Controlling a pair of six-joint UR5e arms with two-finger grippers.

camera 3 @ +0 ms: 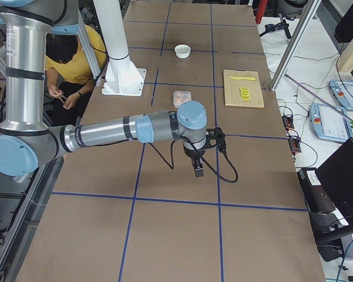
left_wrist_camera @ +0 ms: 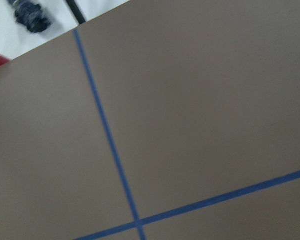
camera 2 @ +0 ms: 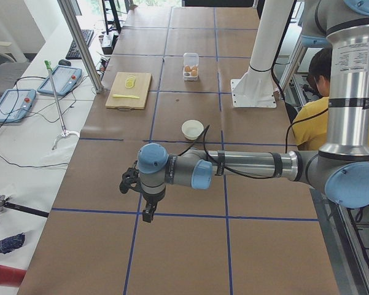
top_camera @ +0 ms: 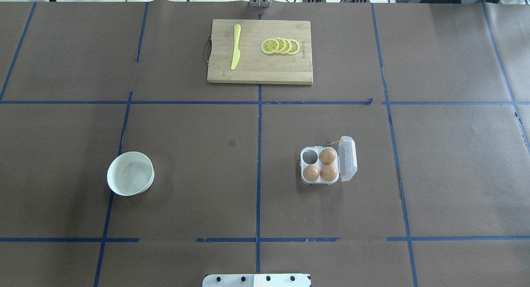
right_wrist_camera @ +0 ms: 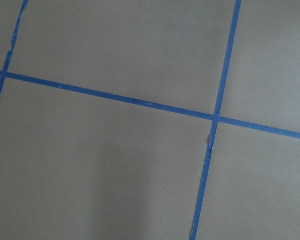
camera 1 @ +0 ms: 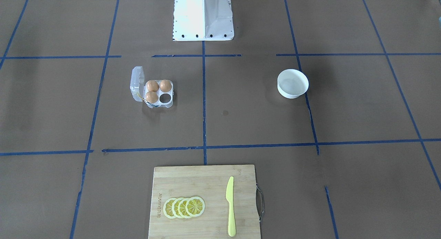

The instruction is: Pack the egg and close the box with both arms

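Note:
The clear box (top_camera: 348, 159) stands right of the table's middle with its lid open and upright on its right side. Three brown eggs (top_camera: 327, 156) fill three cells; I cannot tell which one is the task's egg. The far-left cell (top_camera: 309, 156) is empty. A yellow string lies at its far edge. The box also shows in the front view (camera 1: 137, 81). My left gripper (camera 2: 148, 212) hangs over bare table far left of the bowl. My right gripper (camera 3: 198, 168) hangs over bare table far right of the box. Both show in side views only, and both are open.
An empty white bowl (top_camera: 130, 173) sits on the left half. A wooden cutting board (top_camera: 256, 69) at the far edge carries a yellow knife (top_camera: 236, 47) and lemon slices (top_camera: 280, 46). The white robot base (camera 1: 203, 18) is at the near edge. A person in yellow (camera 2: 313, 104) sits behind it.

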